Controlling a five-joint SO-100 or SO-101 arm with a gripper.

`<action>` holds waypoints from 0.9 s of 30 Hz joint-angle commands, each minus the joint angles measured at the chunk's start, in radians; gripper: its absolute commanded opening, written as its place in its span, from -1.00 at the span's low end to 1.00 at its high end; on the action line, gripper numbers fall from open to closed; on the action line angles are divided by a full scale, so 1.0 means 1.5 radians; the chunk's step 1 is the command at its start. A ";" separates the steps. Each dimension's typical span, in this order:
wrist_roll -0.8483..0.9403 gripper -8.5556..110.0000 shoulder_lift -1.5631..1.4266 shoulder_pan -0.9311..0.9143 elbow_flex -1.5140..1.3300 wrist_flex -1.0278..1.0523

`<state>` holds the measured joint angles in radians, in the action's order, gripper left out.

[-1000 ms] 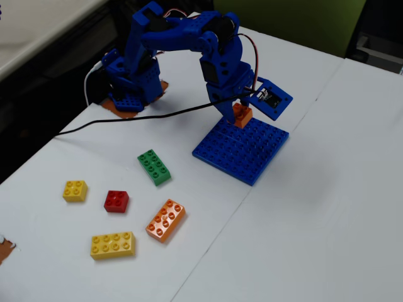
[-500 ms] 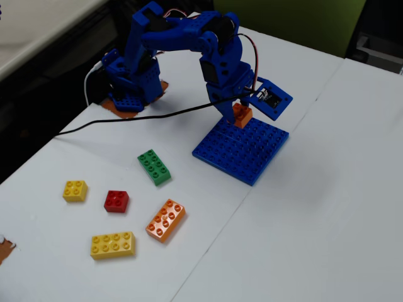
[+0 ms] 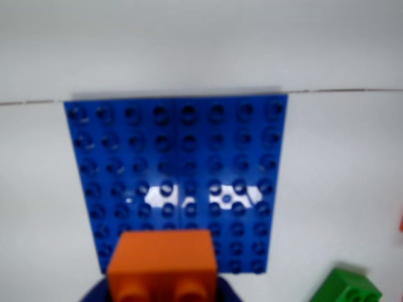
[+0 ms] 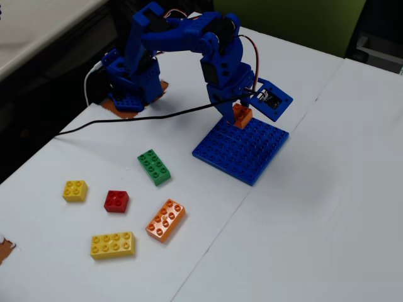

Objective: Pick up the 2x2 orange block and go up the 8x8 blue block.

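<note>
A blue robot arm carries the 2x2 orange block over the 8x8 blue block on a white table. The gripper is clenched on the small brick, holding it at the near-arm edge of the baseplate; whether the brick touches the studs or hangs just above them cannot be told from the fixed view. In the wrist view the orange block fills the bottom of the frame, two of its studs facing the camera, with the blue baseplate spread out beyond it.

The brick looks light, rigid and hollow, its smooth plastic sides likely slippery, so a squeeze across two opposite flat faces seems the surest hold, as it appears to be gripped now. The thin baseplate also looks light and might slide if pressed off-centre.

By count, the fixed view shows one blue baseplate, one small orange brick in the gripper, one longer orange 2x4 brick, one green 2x4 brick, one red 2x2 brick, one small yellow brick and one long yellow brick, all loose bricks lying well apart from the plate.
</note>
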<state>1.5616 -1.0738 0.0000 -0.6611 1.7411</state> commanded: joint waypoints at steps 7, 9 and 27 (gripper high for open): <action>0.000 -0.86 -0.007 0.005 0.031 0.004; -0.001 -0.86 -0.007 0.005 0.031 0.004; -0.003 -0.86 -0.026 0.003 0.024 0.006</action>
<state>1.5616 -1.0738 0.0000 -0.6611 1.7411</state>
